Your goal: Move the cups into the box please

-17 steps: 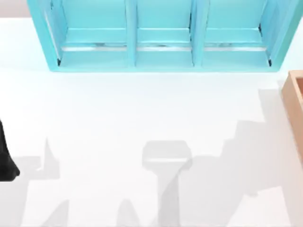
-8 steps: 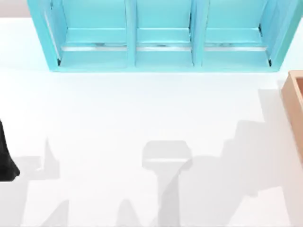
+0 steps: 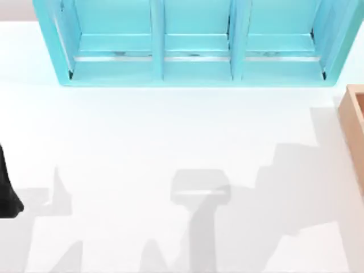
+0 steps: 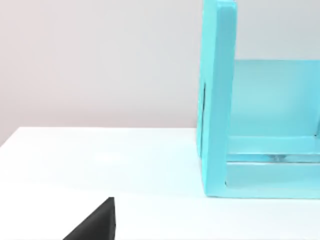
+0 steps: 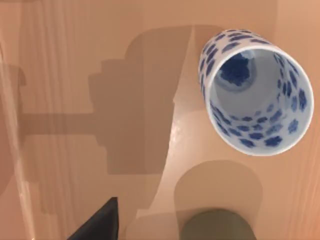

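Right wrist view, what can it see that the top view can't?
The right wrist view looks down on the white cup with blue flowers standing upright on the box's tan floor, and the olive-grey cup beside it at the picture's edge. The top view instead shows the turquoise shelf unit, the white table and arm shadows. Both show the tan box.

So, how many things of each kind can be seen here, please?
Cups: 2, the white cup with blue flowers and the dark olive-grey cup, both on the tan floor of the box.
Boxes: 1, the tan box at the table's right edge.
Shelf units: 1, the turquoise shelf unit.
Total: 4
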Robot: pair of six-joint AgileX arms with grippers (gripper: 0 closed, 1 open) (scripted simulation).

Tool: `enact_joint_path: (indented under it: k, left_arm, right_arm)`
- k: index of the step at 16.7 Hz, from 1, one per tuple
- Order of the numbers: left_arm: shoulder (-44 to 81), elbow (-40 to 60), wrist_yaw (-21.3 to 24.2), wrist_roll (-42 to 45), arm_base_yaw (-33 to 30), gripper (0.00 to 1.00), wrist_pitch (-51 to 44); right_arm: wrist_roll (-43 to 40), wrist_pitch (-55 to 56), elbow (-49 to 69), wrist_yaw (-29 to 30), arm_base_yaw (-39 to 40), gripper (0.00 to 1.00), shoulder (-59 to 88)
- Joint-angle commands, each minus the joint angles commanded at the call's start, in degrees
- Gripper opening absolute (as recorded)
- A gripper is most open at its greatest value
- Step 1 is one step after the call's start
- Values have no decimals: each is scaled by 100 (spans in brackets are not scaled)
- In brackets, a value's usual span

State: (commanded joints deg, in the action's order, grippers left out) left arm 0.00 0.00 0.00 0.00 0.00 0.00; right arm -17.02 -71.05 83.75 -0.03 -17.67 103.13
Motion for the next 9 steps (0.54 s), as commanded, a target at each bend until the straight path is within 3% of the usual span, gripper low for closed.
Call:
enact_joint_path:
  k: [9]
  left_arm:
    - [0, 0, 0, 0, 0, 100, 0]
  right_arm:
    - [-9, -1878, 1956, 2, -21, 100, 28]
